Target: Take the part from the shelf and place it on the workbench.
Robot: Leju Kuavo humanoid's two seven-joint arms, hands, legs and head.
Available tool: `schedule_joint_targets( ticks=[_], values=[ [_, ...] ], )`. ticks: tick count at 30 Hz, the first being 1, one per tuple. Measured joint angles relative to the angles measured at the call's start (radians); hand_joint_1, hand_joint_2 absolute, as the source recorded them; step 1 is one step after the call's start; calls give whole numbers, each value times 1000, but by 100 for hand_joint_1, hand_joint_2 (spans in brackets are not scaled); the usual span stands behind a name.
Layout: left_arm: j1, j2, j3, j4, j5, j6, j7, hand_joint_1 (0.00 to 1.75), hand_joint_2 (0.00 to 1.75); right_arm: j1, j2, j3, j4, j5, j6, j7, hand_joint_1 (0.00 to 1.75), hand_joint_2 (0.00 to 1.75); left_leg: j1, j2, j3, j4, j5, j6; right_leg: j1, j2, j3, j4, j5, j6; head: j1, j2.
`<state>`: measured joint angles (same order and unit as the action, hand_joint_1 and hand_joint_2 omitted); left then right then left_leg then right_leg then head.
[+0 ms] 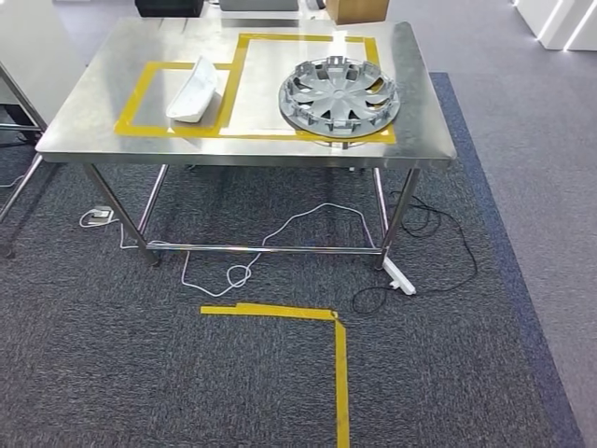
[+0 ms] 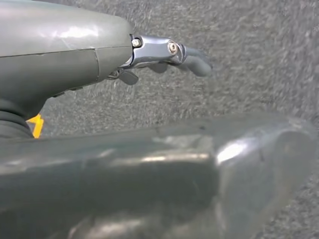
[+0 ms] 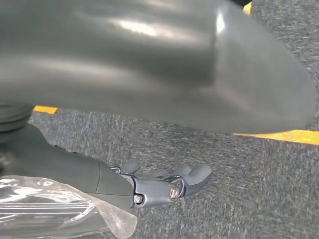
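Note:
The steel workbench [image 1: 105,93] stands ahead of me in the head view, with two yellow tape rectangles marked on its top. A white curved part [image 1: 193,91] lies in the left rectangle. A grey wheel cover [image 1: 340,96] lies in the right one, overlapping the tape at its front edge. My left hand [image 2: 150,52] hangs above grey carpet, fingers stretched out and holding nothing. My right hand [image 3: 161,186] also hangs over the carpet with straight fingers and nothing in it.
White and black cables and a power strip [image 1: 398,276] lie on the carpet under the workbench. A yellow tape corner [image 1: 338,345] marks the floor in front. Another table's edge [image 1: 14,56] is at the far left. A cardboard box [image 1: 355,9] stands behind the bench.

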<state>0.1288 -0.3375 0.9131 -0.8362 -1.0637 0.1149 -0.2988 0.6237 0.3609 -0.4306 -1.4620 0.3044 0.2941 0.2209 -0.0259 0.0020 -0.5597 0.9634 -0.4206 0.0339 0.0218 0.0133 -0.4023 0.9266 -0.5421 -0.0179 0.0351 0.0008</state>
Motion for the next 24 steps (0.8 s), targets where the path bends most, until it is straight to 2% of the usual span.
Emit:
schedule_joint_targets(
  ticks=[1,2,3,5,6,7,8,9,10,11,12,13,14,16,17,18,20,21,22,23,24],
  values=[
    [0,1,6,0,-5,-7,0,0,0,-5,0,-4,8,8,6,-6,0,0,1,-4,-7,3,2,-5,-2,-6,-7,-7,6,-1,1,0],
    [0,3,12,0,-14,-17,-3,0,0,-11,0,-8,17,17,11,-12,0,0,2,-7,-15,13,-13,-11,-5,-12,-15,-14,13,-4,1,0],
    [0,8,19,3,-23,-27,-9,0,0,-18,0,-11,25,25,16,-16,0,0,5,-9,-26,40,-45,-19,-8,-20,-26,-21,21,-8,-1,0],
    [-5,28,30,19,-40,-42,-31,0,0,-29,0,-15,43,36,24,-23,0,0,16,-8,-55,146,-144,-39,-12,-36,-48,-19,34,-13,-4,0],
    [-10,40,35,32,-45,-43,-44,0,0,-32,0,-16,51,39,27,-25,0,0,24,-8,-67,211,-179,-48,-13,-47,-60,-14,40,-12,-5,0],
    [-15,52,41,48,-49,-42,-55,0,0,-35,0,-16,58,40,29,-26,0,0,31,-7,-72,262,-188,-57,-14,-59,-74,-8,45,-10,-5,0],
    [-20,63,47,64,-54,-38,-64,0,0,-38,0,-17,64,41,31,-27,0,0,37,-6,-66,290,-170,-66,-16,-70,-89,0,49,-7,-5,0],
    [-23,73,53,78,-59,-33,-71,0,0,-41,0,-17,68,41,31,-27,0,0,43,-3,-48,287,-134,-74,-19,-81,-105,10,53,-4,-5,0],
    [-26,81,58,90,-65,-29,-77,0,0,-43,0,-17,72,41,31,-27,0,0,49,5,-14,252,-97,-81,-22,-92,-120,23,56,0,-5,0],
    [-29,86,62,99,-72,-26,-80,0,0,-44,0,-17,75,39,30,-27,0,0,53,25,29,192,-82,-88,-23,-101,-132,37,58,6,-6,0],
    [-32,90,65,105,-79,-24,-83,0,0,-44,0,-17,77,38,28,-27,0,0,52,46,75,122,-88,-88,-23,-111,-143,50,59,12,-6,0],
    [-35,94,68,109,-84,-24,-85,0,0,-45,1,-18,78,36,26,-27,0,0,50,64,108,64,-106,-81,-22,-120,-149,61,61,19,-5,0],
    [-39,96,72,113,-88,-24,-86,0,0,-45,1,-18,79,35,25,-27,0,0,46,73,125,26,-125,-70,-22,-131,-151,68,65,27,-4,0],
    [-39,98,81,119,-94,-25,-87,0,0,-48,1,-18,81,34,23,-27,0,0,41,60,121,8,-129,-41,-26,-144,-153,72,71,42,-2,0],
    [-38,98,85,121,-95,-25,-87,0,0,-48,1,-18,81,34,23,-27,0,0,41,52,115,7,-122,-30,-28,-129,-158,79,63,49,-2,0],
    [-36,98,89,124,-97,-25,-87,0,0,-48,1,-18,82,34,22,-28,0,0,42,43,108,6,-114,-19,-31,-103,-169,102,41,55,-1,0],
    [-38,100,92,127,-97,-25,-87,0,0,-45,1,-19,85,34,22,-28,0,0,40,23,89,6,-98,-6,-33,-41,-211,211,-35,62,2,0],
    [-39,101,93,128,-97,-25,-87,0,0,-44,1,-20,87,34,22,-29,0,0,38,11,80,7,-90,-3,-33,-26,-234,279,-72,61,2,0],
    [-40,101,94,129,-99,-25,-87,0,0,-44,1,-21,89,34,22,-29,0,0,35,-1,71,7,-83,-1,-33,-19,-250,331,-95,60,2,0],
    [-40,101,96,131,-102,-27,-87,0,0,-45,1,-21,91,35,22,-29,0,0,32,-14,64,8,-77,-1,-32,-16,-249,349,-98,56,2,0],
    [-40,101,99,132,-106,-30,-87,0,0,-45,1,-21,92,35,22,-29,0,0,29,-27,59,8,-72,-1,-31,-14,-226,324,-81,51,2,0]
  ],
)
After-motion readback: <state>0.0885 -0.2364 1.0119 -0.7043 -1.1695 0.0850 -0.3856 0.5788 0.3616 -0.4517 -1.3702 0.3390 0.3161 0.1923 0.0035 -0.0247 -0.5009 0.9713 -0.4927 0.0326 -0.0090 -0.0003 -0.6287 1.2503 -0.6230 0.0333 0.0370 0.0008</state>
